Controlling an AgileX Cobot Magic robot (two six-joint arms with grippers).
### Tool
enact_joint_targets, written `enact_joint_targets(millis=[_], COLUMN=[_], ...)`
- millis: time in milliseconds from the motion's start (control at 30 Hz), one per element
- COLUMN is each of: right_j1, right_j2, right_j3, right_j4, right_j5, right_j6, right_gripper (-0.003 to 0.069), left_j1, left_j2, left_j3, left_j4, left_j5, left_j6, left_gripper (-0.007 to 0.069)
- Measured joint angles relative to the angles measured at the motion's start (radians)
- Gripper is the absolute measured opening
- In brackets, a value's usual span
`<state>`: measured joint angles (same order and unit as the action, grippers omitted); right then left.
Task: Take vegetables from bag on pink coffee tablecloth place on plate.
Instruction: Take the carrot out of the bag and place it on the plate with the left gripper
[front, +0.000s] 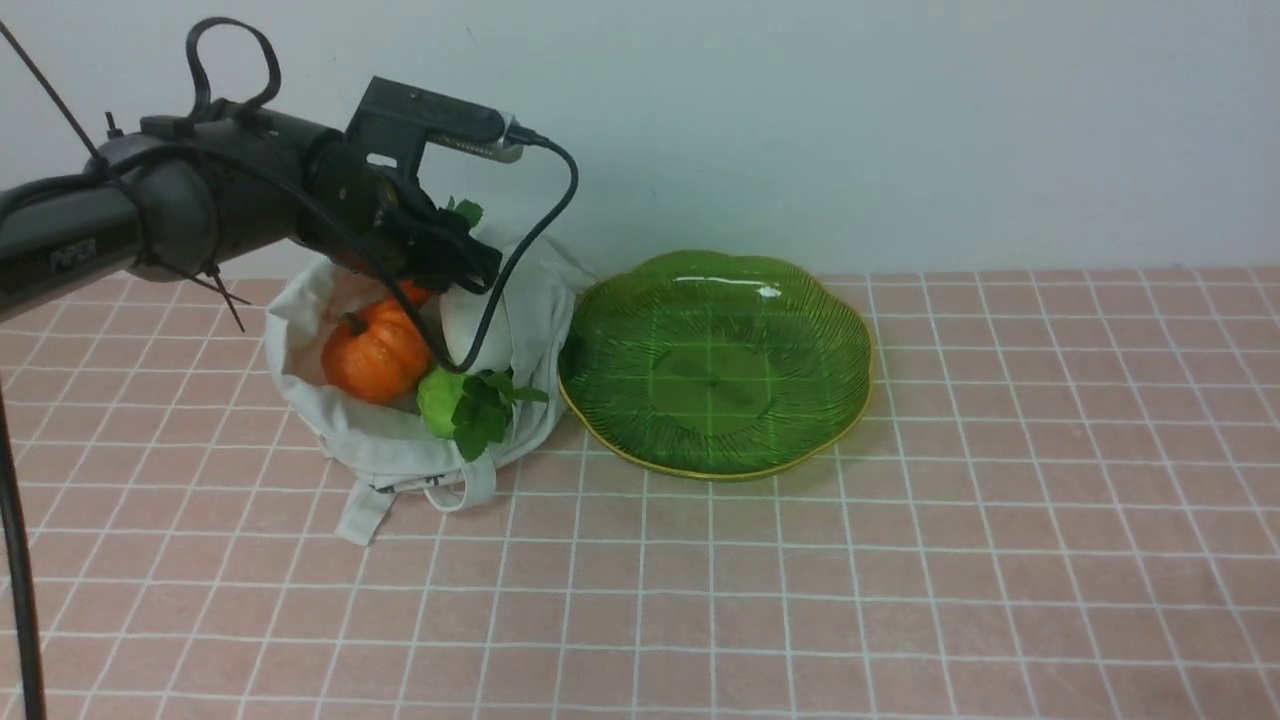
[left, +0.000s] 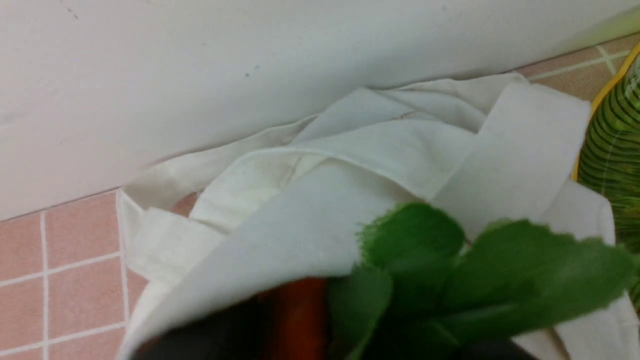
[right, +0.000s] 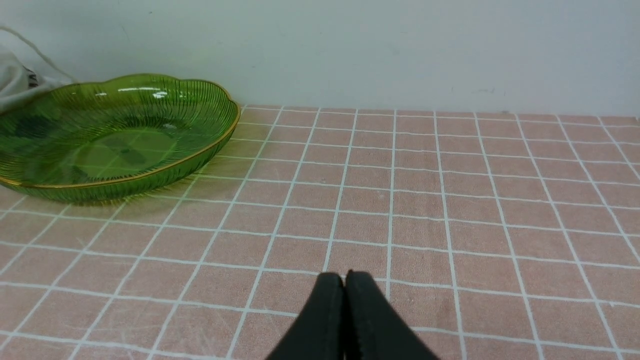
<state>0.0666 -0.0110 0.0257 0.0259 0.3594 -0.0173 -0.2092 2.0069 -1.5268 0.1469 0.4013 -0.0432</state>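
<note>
The off-white bag (front: 390, 450) lies open on the pink tablecloth (front: 900, 560), left of the green plate (front: 715, 370), which has nothing on it. In the bag are an orange pumpkin (front: 372, 355), a white radish (front: 470, 335) and a light green leafy vegetable (front: 445, 400). My left gripper (front: 440, 265) is just above the bag's mouth, shut on the carrot (left: 295, 320), whose green leaves (left: 475, 280) stick out past the fingers. My right gripper (right: 344, 280) is shut and empty, low over bare cloth to the right of the plate (right: 115, 135).
A pale wall (front: 900, 130) stands right behind the bag and plate. The left arm's cable (front: 545, 215) hangs over the bag. A bag strap (front: 365, 515) trails toward the front.
</note>
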Motion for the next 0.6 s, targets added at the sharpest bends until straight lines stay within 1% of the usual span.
enact_joint_targets(millis=[67,100,133,233,433,500,600], right_j1=[0.0,0.0,0.0,0.0,0.0,0.0,0.0], right_j2=[0.0,0.0,0.0,0.0,0.0,0.0,0.0], right_j3=[0.0,0.0,0.0,0.0,0.0,0.0,0.0], right_j4=[0.0,0.0,0.0,0.0,0.0,0.0,0.0], right_j5=[0.0,0.0,0.0,0.0,0.0,0.0,0.0], right_j6=[0.0,0.0,0.0,0.0,0.0,0.0,0.0], right_gripper=[-0.0016,-0.0016,-0.0016,-0.0016,-0.0016,-0.0016,-0.0016], left_j1=[0.0,0.0,0.0,-0.001,-0.015,-0.056,-0.099], left_j2=[-0.025,-0.025,-0.048,-0.105,-0.221,-0.288,-0.317], left_j3=[0.0,0.0,0.0,0.0,0.0,0.0,0.0], left_j4=[0.0,0.0,0.0,-0.001,-0.034,-0.119,-0.188], left_j5=[0.066,0.072,0.116,0.175,0.253,0.291,0.289], left_j6=[0.004,0.004,0.009,0.011,0.011,0.015,0.019], left_gripper=[0.0324,0.0324,0.0324,0.0324,0.0324,0.0324,0.0324])
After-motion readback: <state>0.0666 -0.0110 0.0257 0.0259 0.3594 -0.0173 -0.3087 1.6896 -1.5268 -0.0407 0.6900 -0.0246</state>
